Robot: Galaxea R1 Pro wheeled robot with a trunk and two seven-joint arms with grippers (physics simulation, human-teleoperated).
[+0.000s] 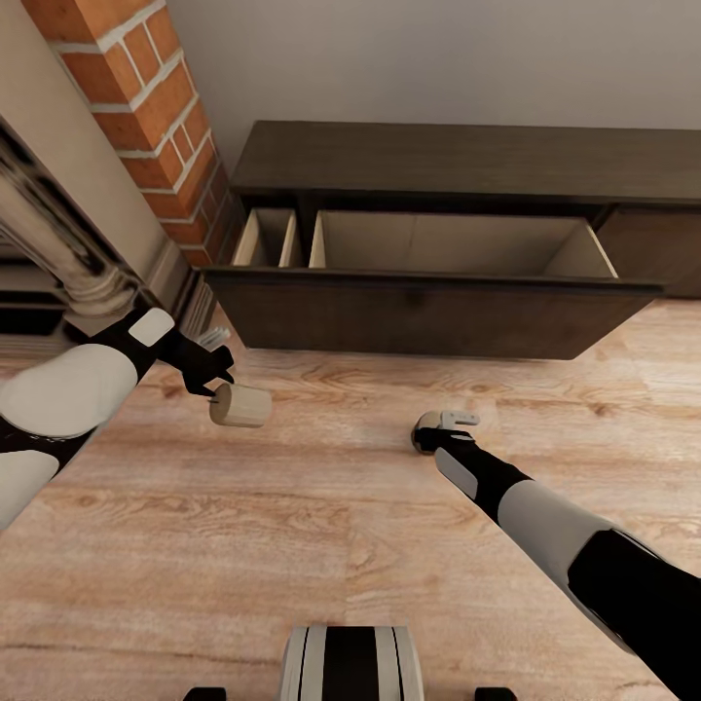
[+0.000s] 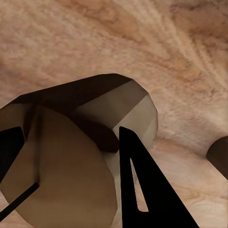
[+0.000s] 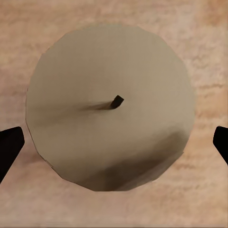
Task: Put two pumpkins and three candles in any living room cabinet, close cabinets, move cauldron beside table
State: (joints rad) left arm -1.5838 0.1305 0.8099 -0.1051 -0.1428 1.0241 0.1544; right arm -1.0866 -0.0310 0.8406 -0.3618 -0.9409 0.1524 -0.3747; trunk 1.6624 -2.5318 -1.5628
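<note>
A stubby beige candle (image 1: 240,405) lies sideways in my left gripper (image 1: 216,389), which is shut on it just above the wood floor. In the left wrist view the same candle (image 2: 135,107) sits between the dark fingers (image 2: 142,185). My right gripper (image 1: 433,433) points down over a second candle (image 3: 111,102) standing upright on the floor. Its fingers (image 3: 8,149) stand open on either side and do not touch the candle. Ahead, the dark-brown cabinet (image 1: 438,161) has a wide drawer (image 1: 458,245) pulled out, its pale inside bare.
A narrower pale compartment (image 1: 268,239) is open at the cabinet's left end. A red brick pillar (image 1: 146,107) and an ornate fireplace column (image 1: 58,243) stand at the left. The drawer front (image 1: 419,316) juts out over the floor. My base (image 1: 350,662) is at the bottom.
</note>
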